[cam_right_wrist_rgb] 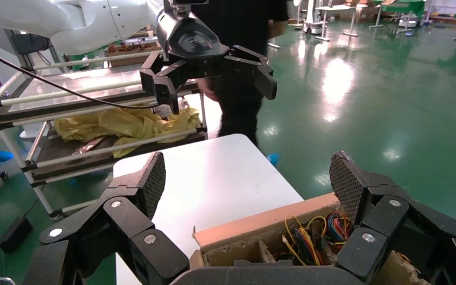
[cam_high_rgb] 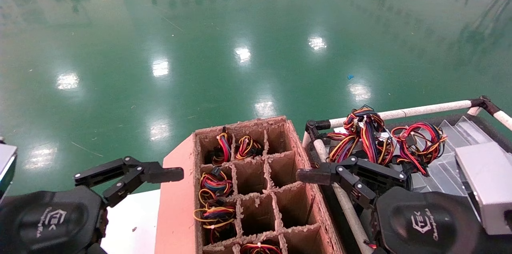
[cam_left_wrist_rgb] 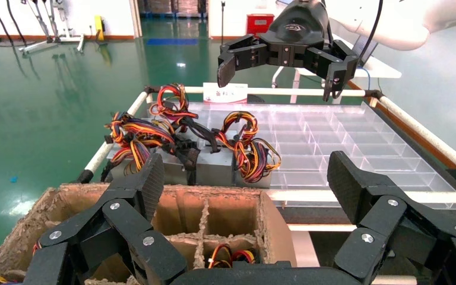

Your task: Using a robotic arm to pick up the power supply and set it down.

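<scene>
Glossy green floor fills the upper head view. At lower centre stands a cardboard box [cam_high_rgb: 256, 190] divided into cells, several holding wire bundles. Left of it, at lower left, the left tool [cam_high_rgb: 132, 174] hangs with fingers spread wide and empty. At lower right the right tool [cam_high_rgb: 340, 174] hovers wide apart over the edge of a railed cart [cam_high_rgb: 424, 109]. Part of the robot's right arm shows at far right, just beside that tool's housing; wired power supplies sit just above its fingers.

From the left wrist, the left tool [cam_left_wrist_rgb: 246, 178] gapes above the box, with power supplies [cam_left_wrist_rgb: 208, 166] beyond it on clear trays [cam_left_wrist_rgb: 344, 136].

From the right wrist, the right tool [cam_right_wrist_rgb: 246, 178] is wide above the box corner and a white surface [cam_right_wrist_rgb: 214, 184].
</scene>
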